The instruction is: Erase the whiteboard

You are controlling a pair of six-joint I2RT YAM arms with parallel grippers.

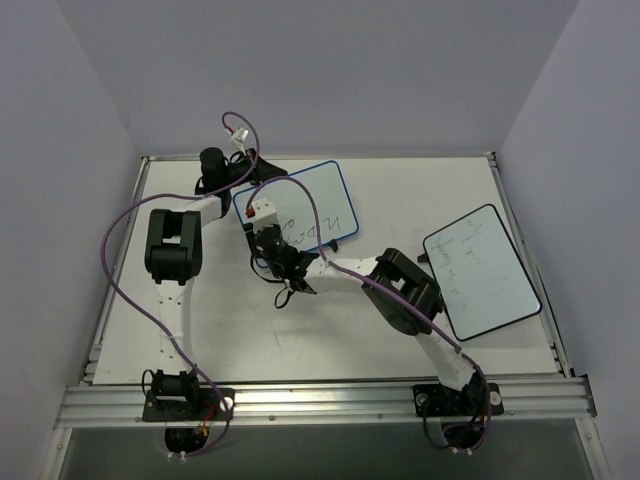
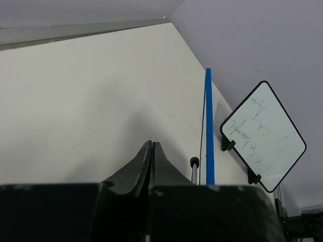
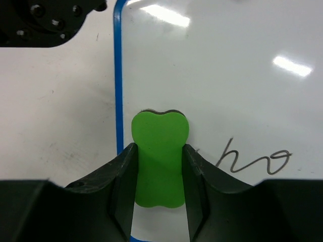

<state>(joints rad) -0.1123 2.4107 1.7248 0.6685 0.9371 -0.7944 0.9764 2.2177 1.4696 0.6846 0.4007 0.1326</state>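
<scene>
— What's the room like?

— A white table [image 1: 210,330] boxed in by pale grey walls [image 1: 330,80]. A metal rail [image 1: 330,400] runs along the near edge, where my two bases are bolted.

— And the whiteboard?

— The whiteboard [image 1: 318,200] stands propped up toward the far middle of the table, its blue frame turned at an angle and black handwriting [image 3: 252,161] on its face. A black-framed board [image 1: 482,272] lies well apart on the right.

— How are your arms set?

— My right arm [image 1: 400,290] is folded at the elbow and reaches leftward across the table, so my right claw [image 3: 159,151] sits over the board's near-left part. Its fingers are clamped on a green eraser [image 3: 159,133]. The eraser's end meets the white face just inside the blue edge, beside the writing. My left arm [image 1: 175,250] stretches away up the left side. My left claw [image 2: 152,146] is pinched closed with nothing in it, just beside the whiteboard's far left edge.
</scene>
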